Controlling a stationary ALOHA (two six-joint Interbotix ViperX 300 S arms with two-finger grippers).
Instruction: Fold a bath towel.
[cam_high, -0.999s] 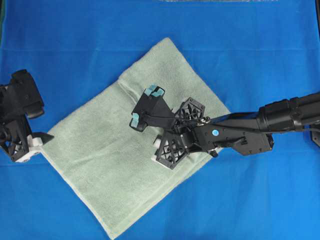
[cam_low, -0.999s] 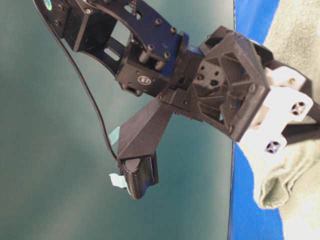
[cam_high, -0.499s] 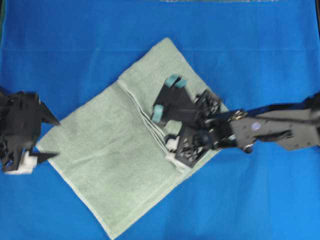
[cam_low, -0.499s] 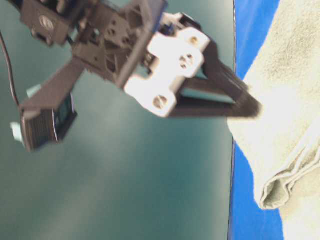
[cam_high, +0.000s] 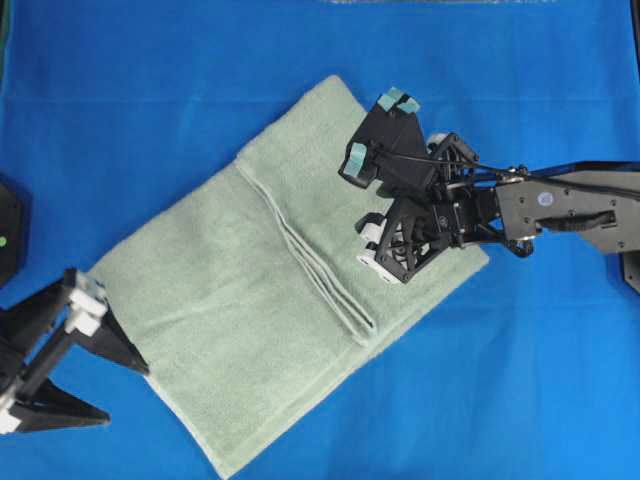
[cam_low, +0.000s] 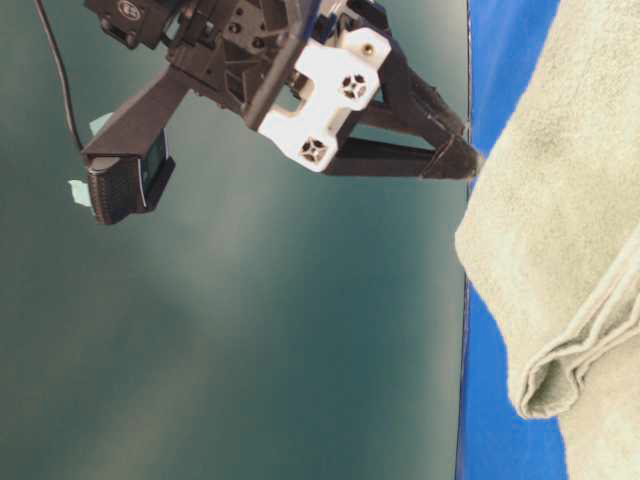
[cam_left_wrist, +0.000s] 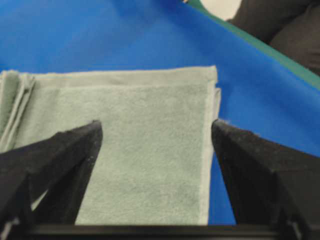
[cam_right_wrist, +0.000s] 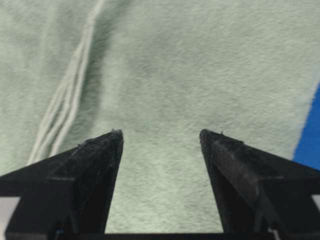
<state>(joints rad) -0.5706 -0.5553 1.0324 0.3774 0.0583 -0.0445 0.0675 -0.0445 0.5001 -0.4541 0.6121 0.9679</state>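
The bath towel (cam_high: 230, 300) is pale sage-green terry. It lies folded and slanted on the blue sheet, with stacked hems (cam_high: 315, 275) running across its middle. My right gripper (cam_high: 375, 245) hovers open over the towel's right part. In the right wrist view its fingertips (cam_right_wrist: 161, 135) stand apart above bare terry, and the hems (cam_right_wrist: 65, 100) lie to the left. My left gripper (cam_high: 128, 394) is open at the towel's lower-left edge. In the left wrist view its fingers (cam_left_wrist: 155, 129) straddle a towel corner (cam_left_wrist: 207, 80) without touching it. The table-level view shows the right gripper (cam_low: 468, 140) above the towel (cam_low: 560, 250).
The blue sheet (cam_high: 150, 100) covers the table on all sides of the towel. A dark part of the left arm (cam_high: 8, 230) sits at the far left edge. The right arm (cam_high: 570, 205) reaches in from the right edge.
The left gripper swung down from the towel's left corner to its lower-left edge. The right gripper moved up and right, away from the hems. Both stayed open.
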